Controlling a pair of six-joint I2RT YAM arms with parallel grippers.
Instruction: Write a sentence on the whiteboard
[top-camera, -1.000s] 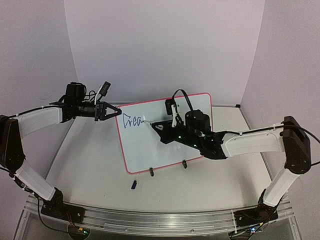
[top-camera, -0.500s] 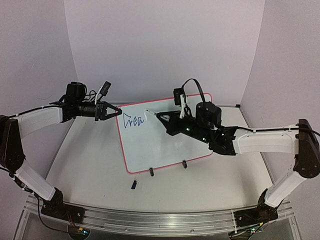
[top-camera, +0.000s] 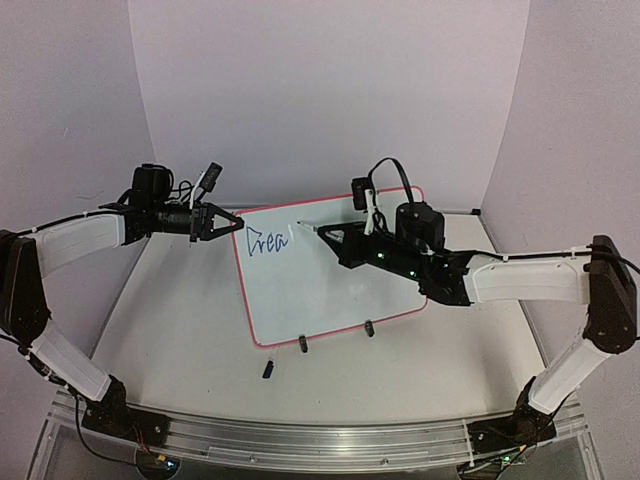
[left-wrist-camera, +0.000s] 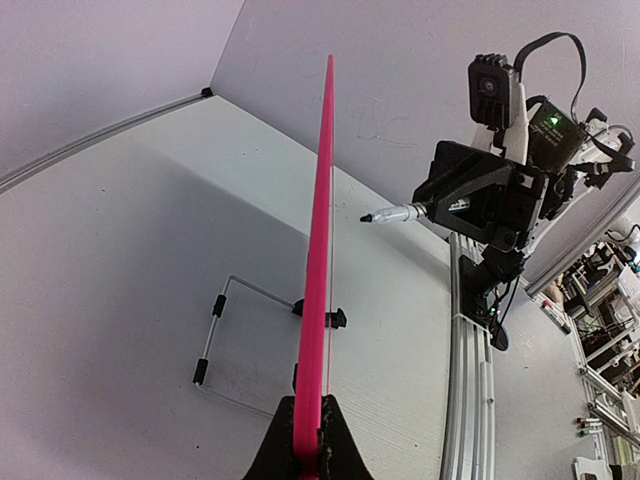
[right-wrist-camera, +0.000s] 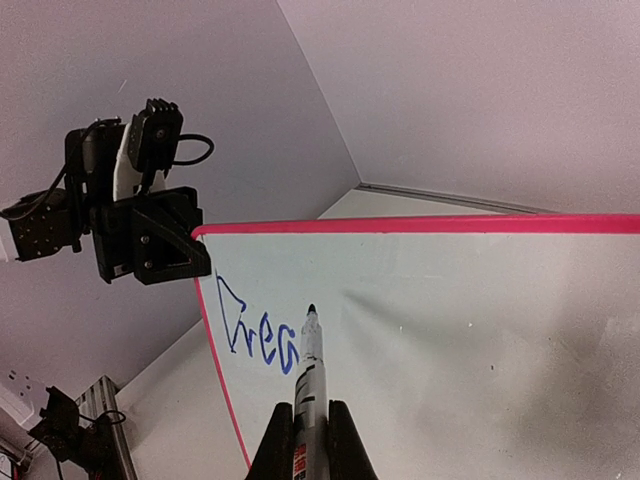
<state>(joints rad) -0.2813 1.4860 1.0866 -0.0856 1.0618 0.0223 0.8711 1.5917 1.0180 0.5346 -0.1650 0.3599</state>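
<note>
Left gripper (top-camera: 228, 222) pinching whiteboard (top-camera: 330, 290) corner near table's (top-camera: 180, 330) far edge, right gripper (top-camera: 325, 235) clamped on marker (right-wrist-camera: 310, 370), tip just off board

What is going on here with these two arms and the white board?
The left hand grips the upper left edge of the standing whiteboard. The right hand holds a marker, pointed at the board just right of a few blue letters. The left wrist view shows a gap between tip and board, so the tip is off the surface and the sentence is not finished.
</note>
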